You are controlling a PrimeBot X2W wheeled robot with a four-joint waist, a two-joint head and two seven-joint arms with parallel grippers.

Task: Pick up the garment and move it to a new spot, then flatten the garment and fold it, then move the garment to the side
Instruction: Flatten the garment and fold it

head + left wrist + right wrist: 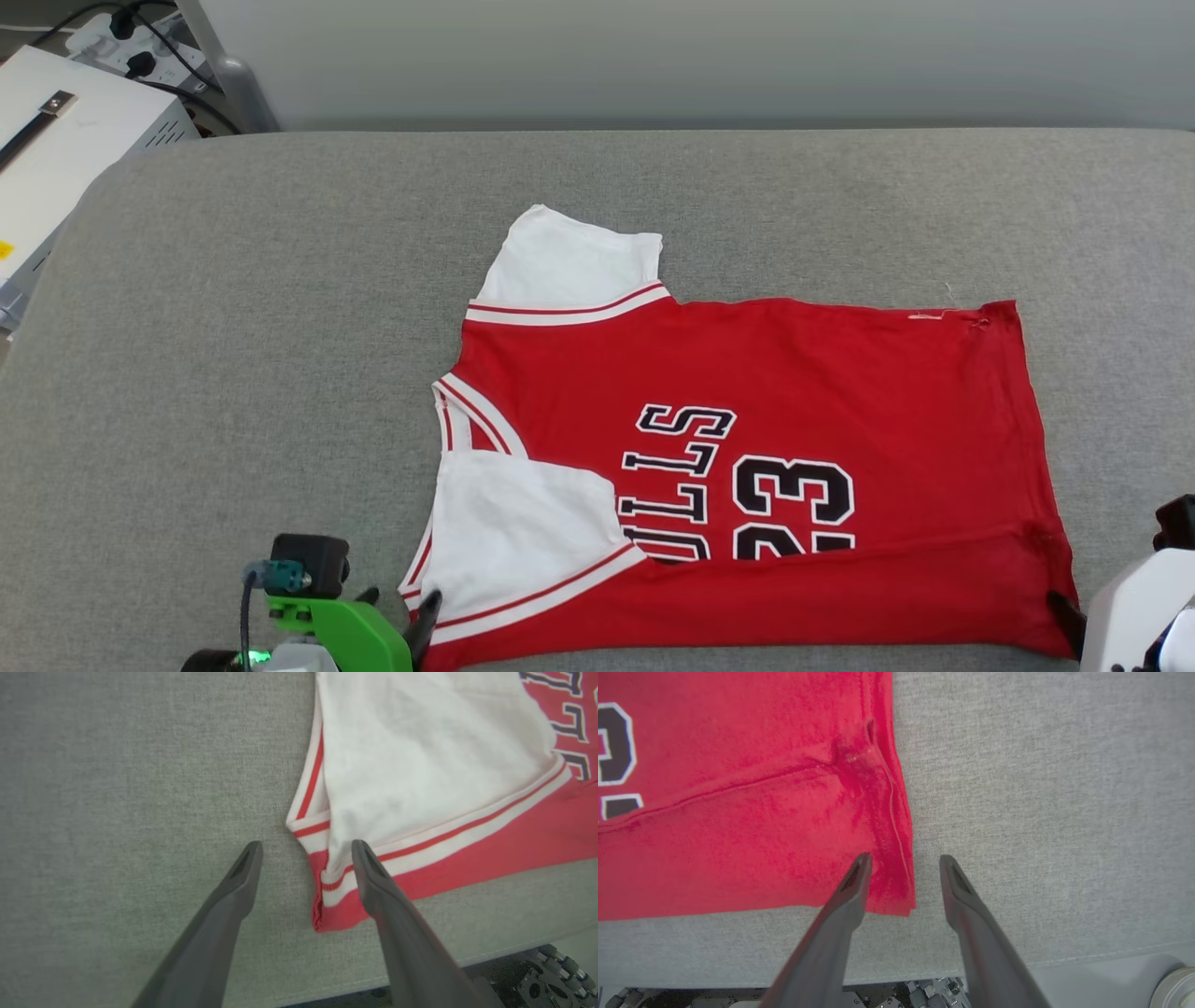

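Note:
The garment (747,448), a red jersey with white sleeves and black "23" lettering, lies spread on the grey padded surface (280,327), collar to the left and hem to the right. Its near edge is folded up over the lower part of the lettering. My left gripper (397,605) stands open at the near-left corner, where the striped sleeve trim (327,858) lies between its fingers (373,882). My right gripper (1069,616) is open at the near-right hem corner (892,891), which sits between its fingers (850,891).
A white box (56,140) and a power strip with black cables (121,37) stand beyond the surface's far-left corner. A grey wall runs along the back. The surface's front edge (327,984) is just below both grippers.

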